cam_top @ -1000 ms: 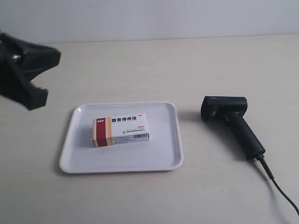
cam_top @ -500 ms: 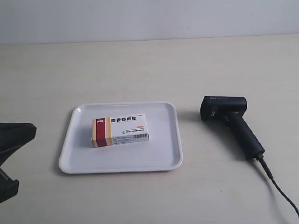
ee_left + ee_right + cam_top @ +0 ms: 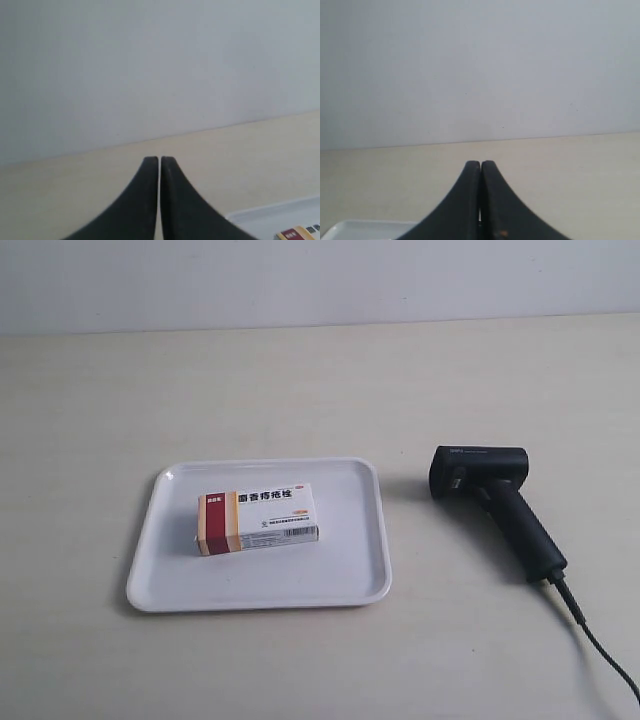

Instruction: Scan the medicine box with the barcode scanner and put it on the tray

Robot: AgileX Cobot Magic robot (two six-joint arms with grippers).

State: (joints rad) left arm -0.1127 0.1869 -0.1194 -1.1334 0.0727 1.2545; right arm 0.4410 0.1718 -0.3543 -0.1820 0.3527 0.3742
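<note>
The medicine box (image 3: 258, 519) lies flat inside the white tray (image 3: 352, 570), its red and orange band toward the exterior view's left. The black barcode scanner (image 3: 497, 499) rests on the table at that view's right, apart from the tray, its cable (image 3: 600, 650) trailing to the lower right corner. Neither arm shows in the exterior view. My left gripper (image 3: 159, 159) is shut with nothing in it; a corner of the tray (image 3: 270, 216) and of the box (image 3: 294, 234) shows beside it. My right gripper (image 3: 480, 162) is shut and empty, with a tray corner (image 3: 365, 227) in its view.
The pale wooden table (image 3: 300, 390) runs back to a plain light wall (image 3: 320, 280). Nothing else lies on it besides the tray and the scanner.
The black gripper at the exterior view's left dropped from the upper left to the lower left edge, then left that view entirely. Box, tray and scanner have not moved.
</note>
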